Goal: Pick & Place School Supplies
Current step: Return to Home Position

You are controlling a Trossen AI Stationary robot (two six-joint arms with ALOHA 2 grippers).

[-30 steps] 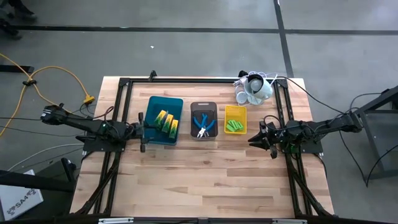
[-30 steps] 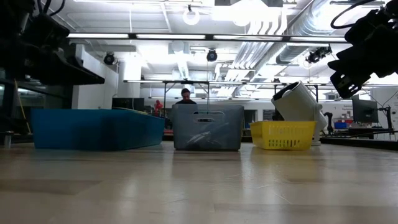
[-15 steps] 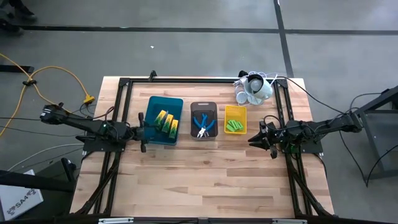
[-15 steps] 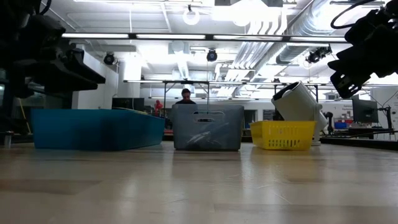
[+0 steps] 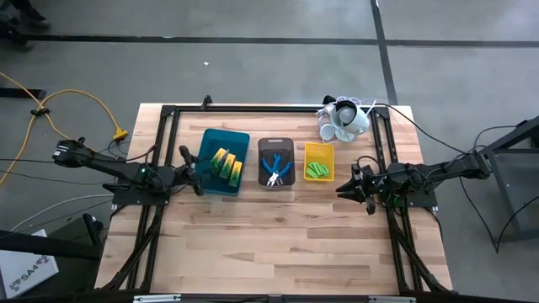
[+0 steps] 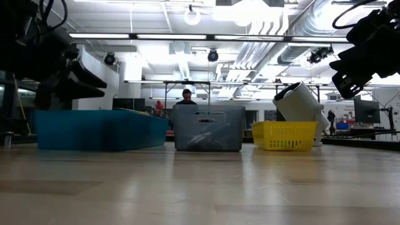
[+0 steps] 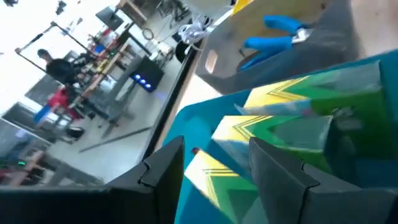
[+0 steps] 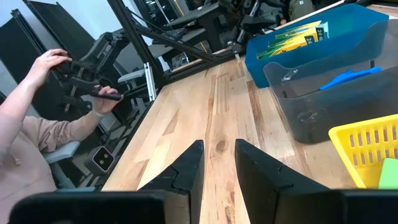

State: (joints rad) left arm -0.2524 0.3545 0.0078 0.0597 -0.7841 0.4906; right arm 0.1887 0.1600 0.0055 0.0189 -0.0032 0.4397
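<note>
The left end effector (image 5: 194,171) is hanging at the left rim of the teal tray (image 5: 207,139), its fingers (image 7: 163,169) standing well apart with nothing between them. The right end effector (image 5: 349,183) is hovering near the yellow tray (image 5: 319,146), on its right and clear of it. Its fingers are standing a narrow gap apart and holding nothing.

The trays are sitting in a row across the far half of the table (image 5: 269,244), and the near half is lying bare between the black frame rails. The printed boxes (image 5: 225,166) are lying in the teal tray, the pliers (image 5: 275,168) in the grey tray (image 5: 275,141), and the green sticks (image 5: 317,171) in the yellow tray. White cups (image 5: 344,120) with cords are crowding the far right corner.

From table height the tray walls are hiding nearly everything inside. In the right wrist view only a corner of one green stick is showing, and a person's hand (image 8: 53,65) beyond the table edge is gripping a dark handle.
</note>
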